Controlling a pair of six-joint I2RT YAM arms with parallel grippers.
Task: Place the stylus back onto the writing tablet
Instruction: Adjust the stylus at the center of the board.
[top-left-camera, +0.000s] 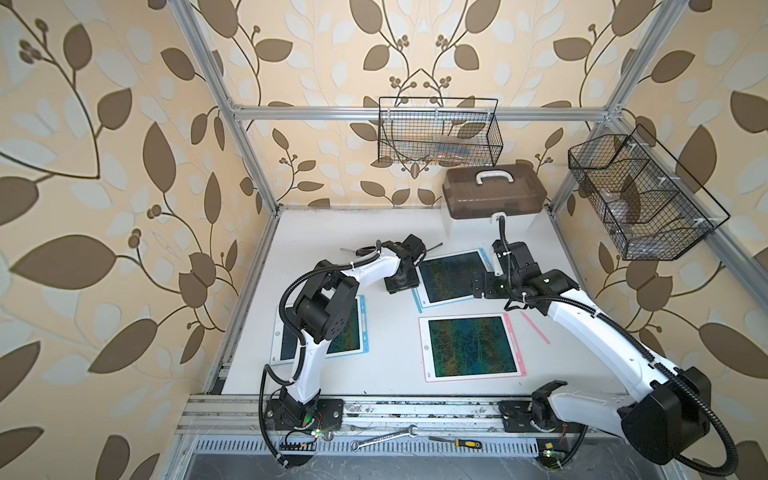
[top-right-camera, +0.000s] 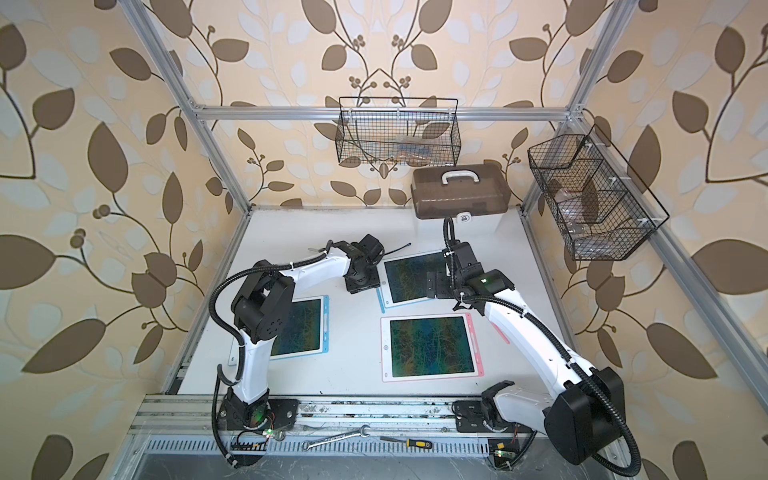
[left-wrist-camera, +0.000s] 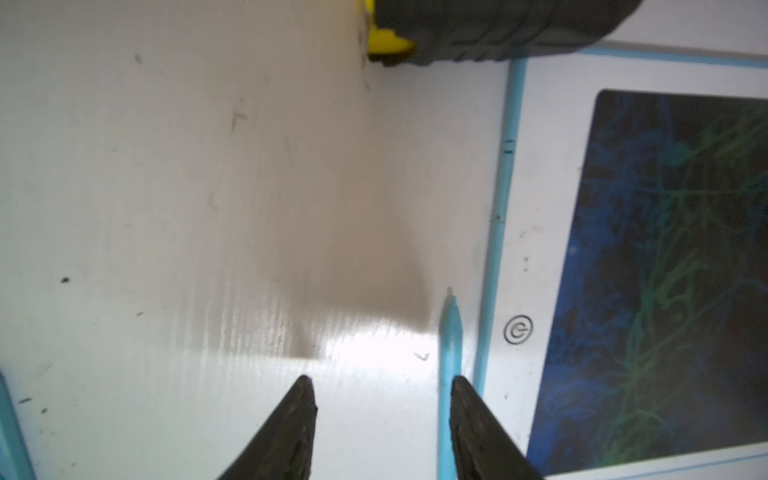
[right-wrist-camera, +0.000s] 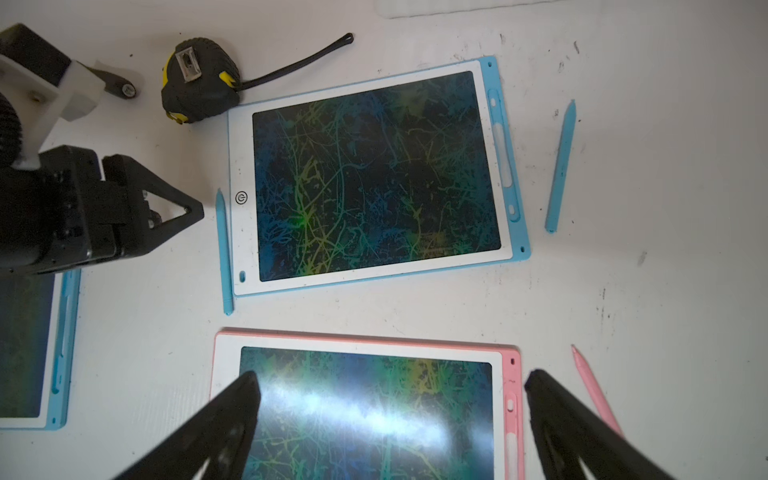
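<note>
The blue stylus (left-wrist-camera: 451, 332) lies flat on the white table (left-wrist-camera: 166, 208), just beside the edge of the blue writing tablet (left-wrist-camera: 536, 257). The left gripper (left-wrist-camera: 380, 378) is partly open and holds nothing. The stylus runs along the inner side of one of its fingers (left-wrist-camera: 473, 419); contact cannot be confirmed. The right gripper (right-wrist-camera: 390, 378) is spread wide and empty above the pink tablet (right-wrist-camera: 357, 343).
</note>
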